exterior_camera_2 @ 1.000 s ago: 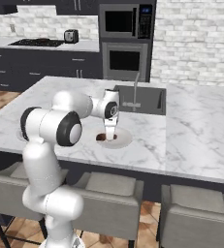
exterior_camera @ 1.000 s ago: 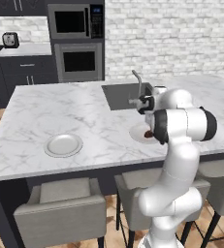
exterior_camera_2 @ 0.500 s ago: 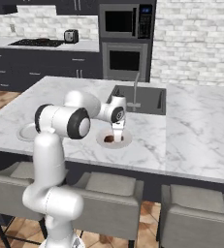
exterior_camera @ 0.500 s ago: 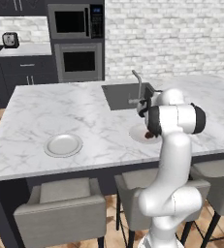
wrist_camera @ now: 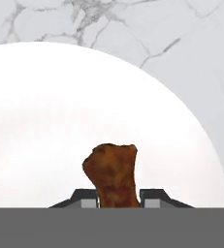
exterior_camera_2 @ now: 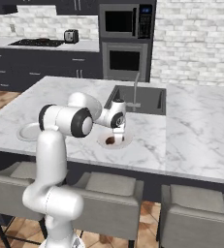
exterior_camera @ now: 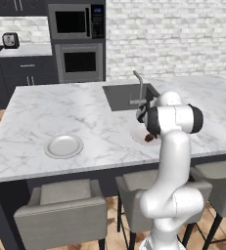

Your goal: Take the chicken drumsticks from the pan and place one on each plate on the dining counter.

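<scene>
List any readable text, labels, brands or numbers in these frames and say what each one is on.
None can be read.
Microwave: its control panel shows small bluish marks, too small and blurred to read.
Wall oven: no visible lettering.
Toaster: a round pale dial face, no legible marks.
Plates, chicken drumstick and dining counter: plain, no lettering.

Brown drumstick over pale plate on counter.

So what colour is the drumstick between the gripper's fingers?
Glossy mottled orange-brown, clearest in the hand view, where the drumstick stands over the white plate.
</scene>
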Tool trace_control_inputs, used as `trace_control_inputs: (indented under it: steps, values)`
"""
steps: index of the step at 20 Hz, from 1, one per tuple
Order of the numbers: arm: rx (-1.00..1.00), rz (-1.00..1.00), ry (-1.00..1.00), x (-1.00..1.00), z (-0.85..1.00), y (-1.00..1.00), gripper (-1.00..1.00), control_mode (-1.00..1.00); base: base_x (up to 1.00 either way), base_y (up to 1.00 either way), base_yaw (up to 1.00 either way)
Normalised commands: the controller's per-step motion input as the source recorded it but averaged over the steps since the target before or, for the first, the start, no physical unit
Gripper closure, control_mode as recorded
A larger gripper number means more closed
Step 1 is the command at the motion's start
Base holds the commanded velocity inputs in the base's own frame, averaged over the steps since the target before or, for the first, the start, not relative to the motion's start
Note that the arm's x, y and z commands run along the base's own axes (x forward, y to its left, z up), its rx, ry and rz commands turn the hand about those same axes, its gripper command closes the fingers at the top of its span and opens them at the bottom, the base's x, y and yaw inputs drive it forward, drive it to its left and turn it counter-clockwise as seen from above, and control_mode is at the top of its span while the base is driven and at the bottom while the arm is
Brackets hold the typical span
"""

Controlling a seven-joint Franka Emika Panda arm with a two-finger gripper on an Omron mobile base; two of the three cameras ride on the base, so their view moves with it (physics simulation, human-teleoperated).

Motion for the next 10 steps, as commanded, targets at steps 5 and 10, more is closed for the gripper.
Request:
trace_control_inputs:
  steps: [5,10]
  values:
    - [0.00,0.00,-0.09,0.31,0.00,-0.02,1.00,-1.00,0.00,0.00,0.00]
    - [0.00,0.00,-0.11,0.11,0.09,0.00,-1.00,-1.00,0.00,0.00,0.00]
